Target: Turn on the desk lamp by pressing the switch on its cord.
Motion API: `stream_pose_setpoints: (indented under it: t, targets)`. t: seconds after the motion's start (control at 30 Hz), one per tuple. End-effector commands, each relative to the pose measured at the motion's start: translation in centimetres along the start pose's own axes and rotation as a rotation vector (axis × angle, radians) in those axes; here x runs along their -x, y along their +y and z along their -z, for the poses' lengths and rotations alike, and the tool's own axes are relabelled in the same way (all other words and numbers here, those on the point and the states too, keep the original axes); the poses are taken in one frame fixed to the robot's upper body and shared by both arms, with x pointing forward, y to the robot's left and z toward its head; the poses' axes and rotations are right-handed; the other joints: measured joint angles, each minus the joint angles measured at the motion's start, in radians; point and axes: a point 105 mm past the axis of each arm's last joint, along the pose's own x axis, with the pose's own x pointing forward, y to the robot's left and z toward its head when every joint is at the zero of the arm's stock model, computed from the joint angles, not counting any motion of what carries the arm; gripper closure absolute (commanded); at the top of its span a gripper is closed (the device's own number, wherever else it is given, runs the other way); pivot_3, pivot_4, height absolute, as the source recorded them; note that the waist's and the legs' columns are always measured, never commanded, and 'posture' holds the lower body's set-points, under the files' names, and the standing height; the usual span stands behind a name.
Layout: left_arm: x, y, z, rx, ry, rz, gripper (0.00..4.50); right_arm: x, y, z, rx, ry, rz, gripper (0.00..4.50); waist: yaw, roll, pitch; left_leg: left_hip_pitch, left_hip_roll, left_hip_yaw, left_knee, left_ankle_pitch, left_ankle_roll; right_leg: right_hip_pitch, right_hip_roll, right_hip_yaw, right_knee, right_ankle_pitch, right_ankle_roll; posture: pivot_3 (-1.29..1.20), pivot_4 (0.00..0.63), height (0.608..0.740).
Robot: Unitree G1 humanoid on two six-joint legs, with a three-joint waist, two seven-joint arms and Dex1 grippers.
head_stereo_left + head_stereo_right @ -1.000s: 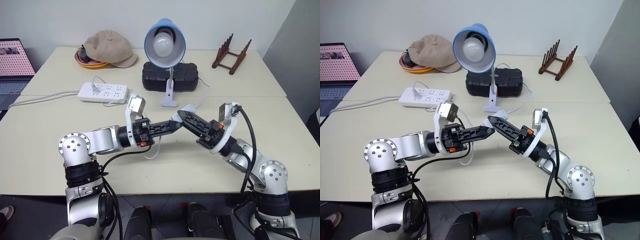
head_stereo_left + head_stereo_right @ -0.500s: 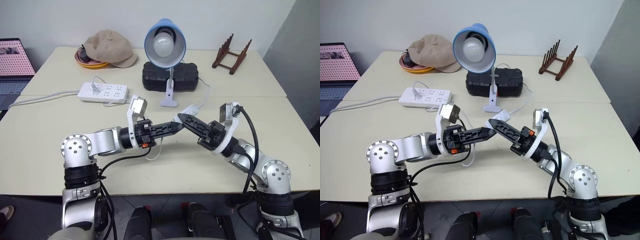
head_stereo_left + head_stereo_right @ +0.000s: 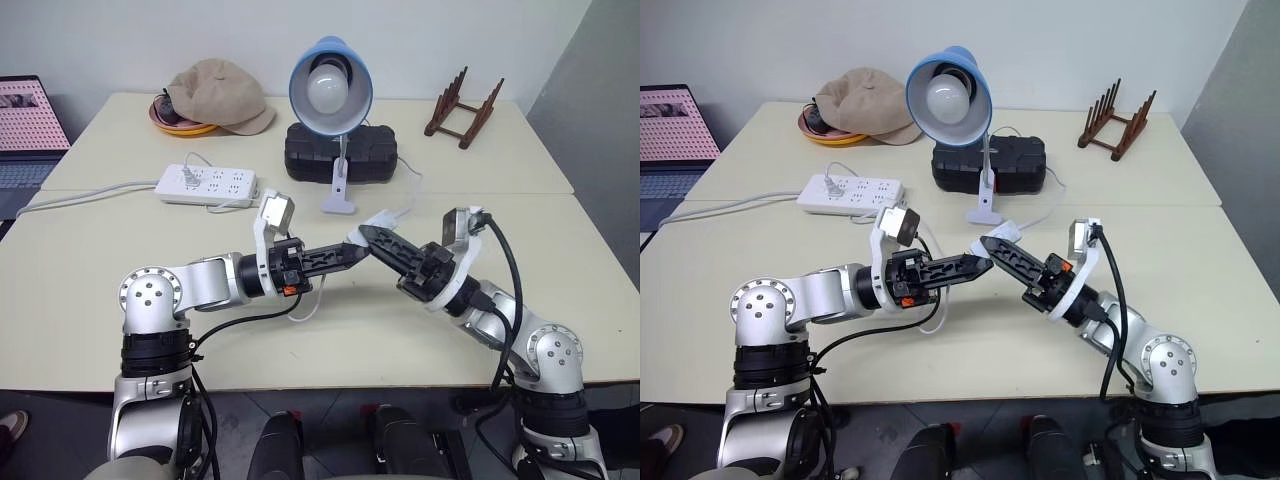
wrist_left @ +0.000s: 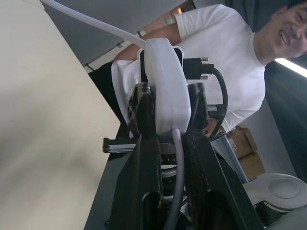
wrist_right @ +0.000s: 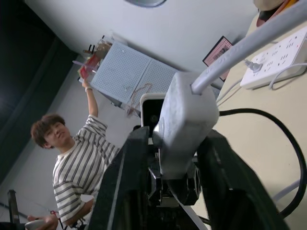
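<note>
Switch is held above the table between both grippers, in front of the unlit desk lamp. Left gripper stays clamped on it; right gripper, reset around it, is judged still mid-press.

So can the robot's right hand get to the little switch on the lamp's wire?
Probably yes. The switch already sits between the right gripper's black fingers, lifted off the table, while the left gripper pinches it from the other side. Nothing blocks it.

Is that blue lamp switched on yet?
Off, it seems: the desk lamp has a plain white, unglowing bulb and casts no light on the table.
</note>
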Motion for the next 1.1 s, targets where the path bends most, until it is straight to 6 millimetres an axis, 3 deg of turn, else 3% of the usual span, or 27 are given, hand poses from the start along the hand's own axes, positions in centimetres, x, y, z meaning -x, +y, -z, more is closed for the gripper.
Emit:
stream_pose_setpoints:
  t: [0.03,0.77,1.0,1.1]
  targets:
    - [-0.2,-1.0,-0.1,-0.02,0.003,0.038,4.19,0.2,1.3,-0.4,0.021,-0.022,-0.038,2.35,0.0,0.0,0.0,0.0,0.0,0.0,0.0,0.0,0.0,0.0,0.0,0.0,0.0,0.0,0.0,0.0,0.15,0.74]
    - [-0.1,-1.1,0.1,-0.017,0.001,0.031,4.19,0.0,1.5,0.7,0.014,0.016,-0.044,2.35,0.0,0.0,0.0,-0.004,0.0,0.0,-0.001,0.0,0.0,-0.004,0.0,0.0,-0.001,0.0,0.0,0.0,0.15,0.74]
    - [0.0,-1.2,0.3,-0.01,0.002,0.032,4.19,0.1,1.1,0.5,0.008,0.001,-0.028,3.84,0.001,0.0,0.0,-0.006,0.0,0.0,-0.001,0.0,0.0,-0.006,0.0,0.0,-0.001,0.0,0.0,0.0,0.15,0.74]
    - [-0.1,-1.2,0.4,-0.007,0.007,0.034,4.19,0.1,1.1,0.6,0.011,0.001,-0.03,4.05,0.001,0.0,0.0,-0.007,0.0,0.0,-0.001,0.0,0.0,-0.008,0.0,0.0,-0.001,0.0,0.0,0.0,0.15,0.74]
